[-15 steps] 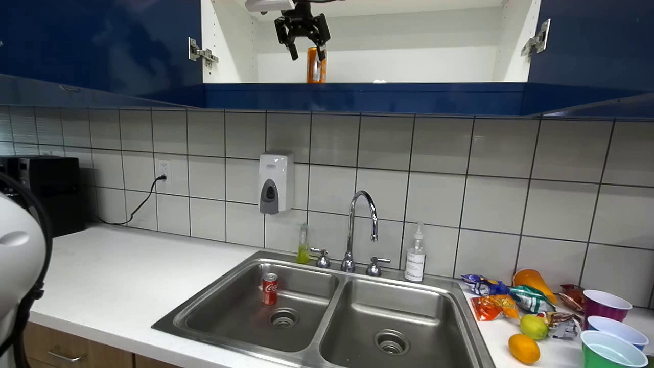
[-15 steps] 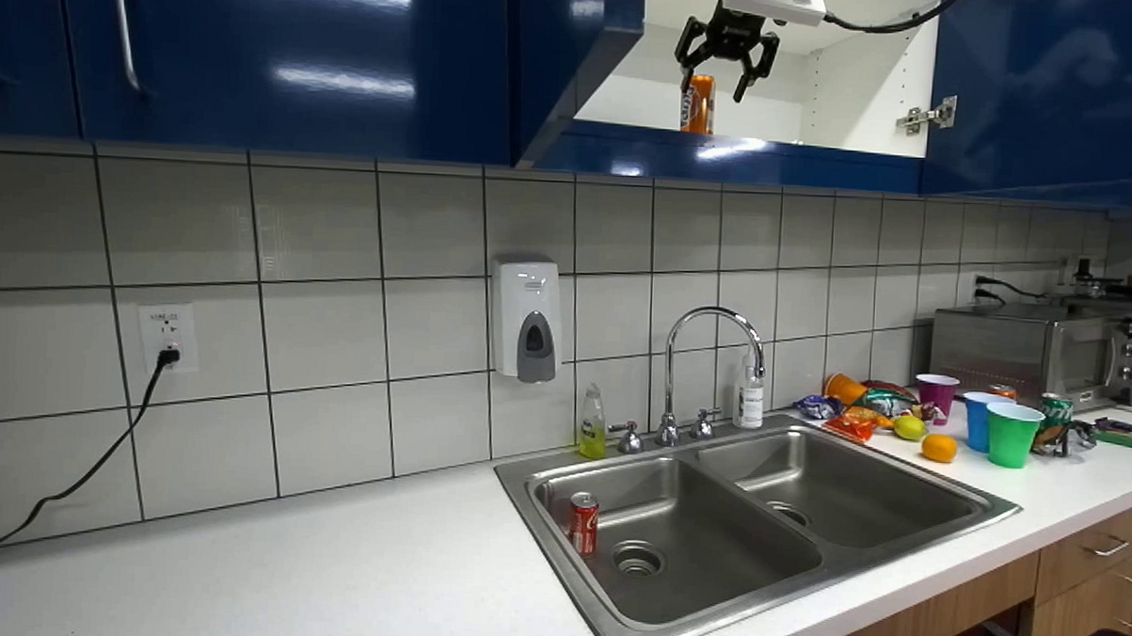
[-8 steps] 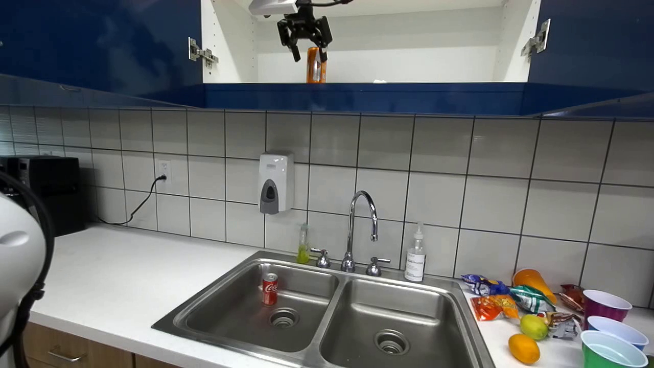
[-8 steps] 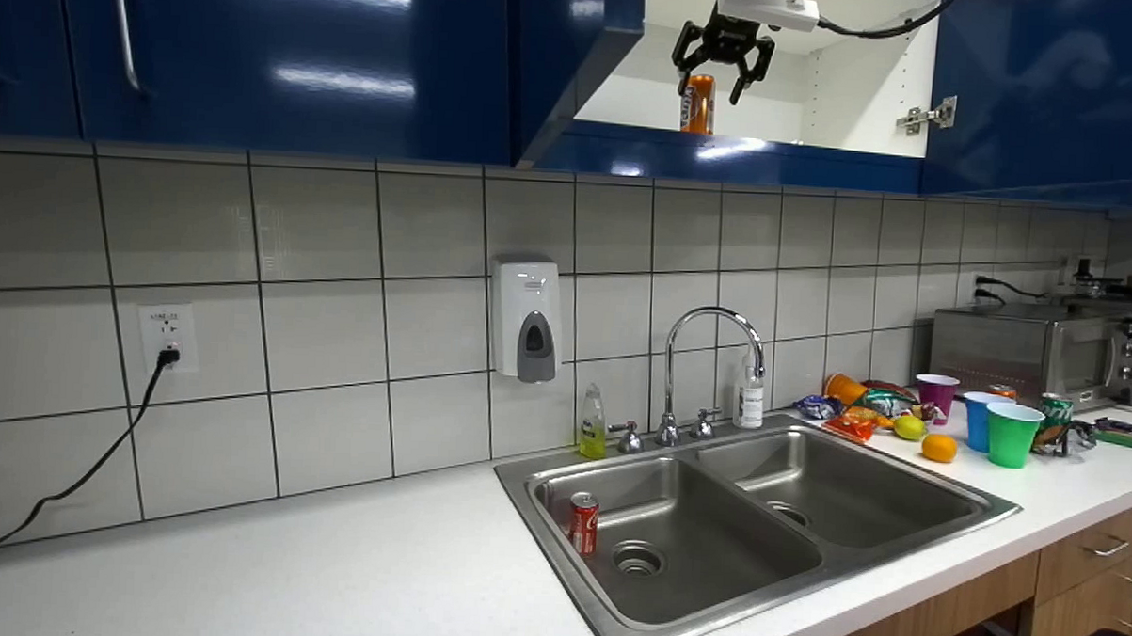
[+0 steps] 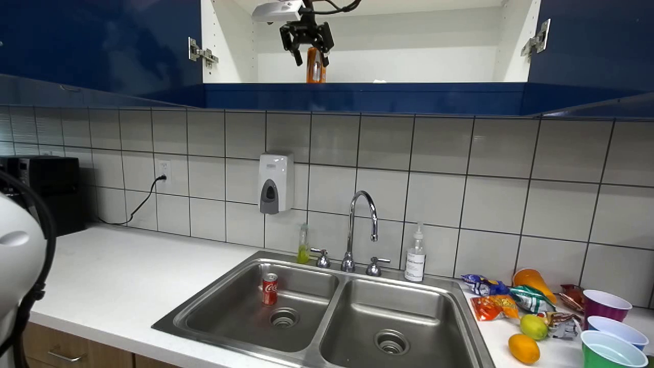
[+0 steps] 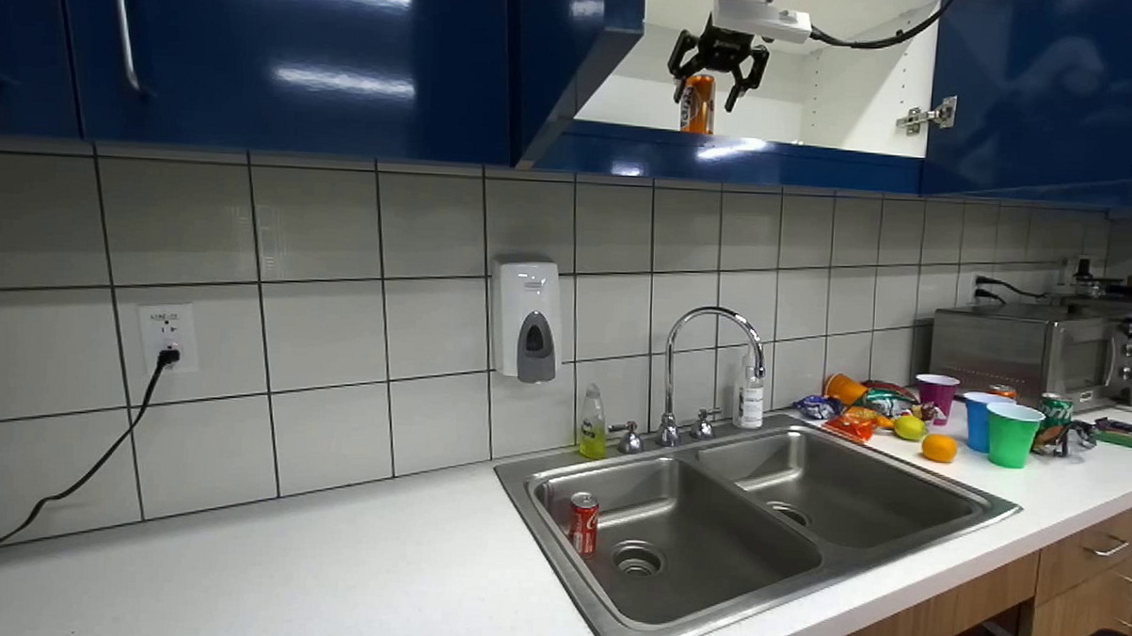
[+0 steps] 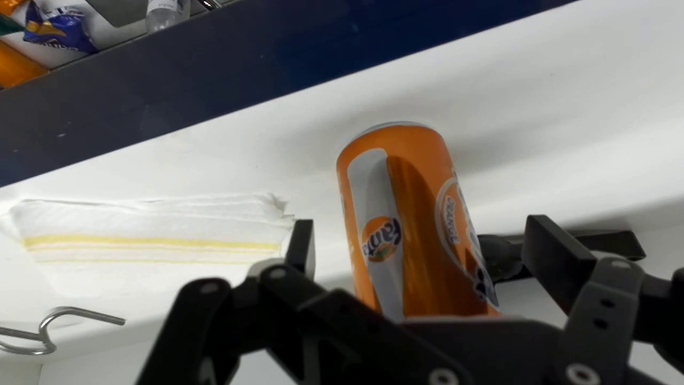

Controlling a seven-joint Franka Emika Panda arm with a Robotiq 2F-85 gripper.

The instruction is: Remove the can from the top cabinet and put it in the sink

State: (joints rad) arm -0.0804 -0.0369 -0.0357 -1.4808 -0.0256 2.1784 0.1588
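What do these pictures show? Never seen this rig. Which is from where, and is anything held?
A teleoperated Franka Panda arm with a two-finger gripper. Two views are from outside the robot; the third is from its wrist, looking past the gripper into the open wall cabinet. Nothing is held: the gripper is open, with gaps visible on both sides of the orange Fanta can in the wrist view. Below, a Coca-Cola can stands in the double-basin sink, and snack bags, plastic cups and citrus fruit sit on the counter.
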